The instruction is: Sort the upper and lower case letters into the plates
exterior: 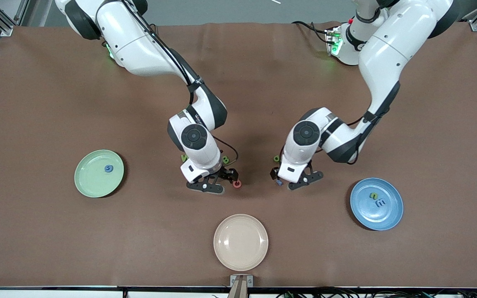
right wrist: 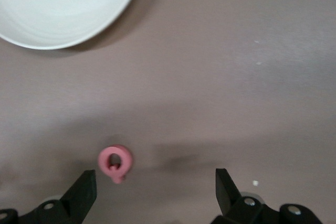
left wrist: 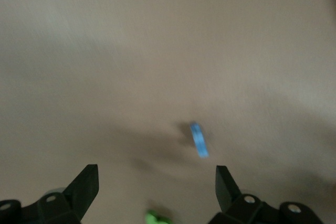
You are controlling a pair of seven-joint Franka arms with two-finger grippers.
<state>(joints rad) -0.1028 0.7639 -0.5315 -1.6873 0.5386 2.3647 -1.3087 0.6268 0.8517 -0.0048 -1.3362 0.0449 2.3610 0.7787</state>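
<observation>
My left gripper [exterior: 282, 182] jaws spread, low over blue letter [left wrist: 198, 140]; right gripper [exterior: 222, 182] jaws spread beside pink letter [right wrist: 115, 162], both poised for pickup.

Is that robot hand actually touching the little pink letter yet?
Apart. In the right wrist view the pink letter lies on the table between the open fingers of the right gripper, with bare table between it and the nearer finger.
</observation>
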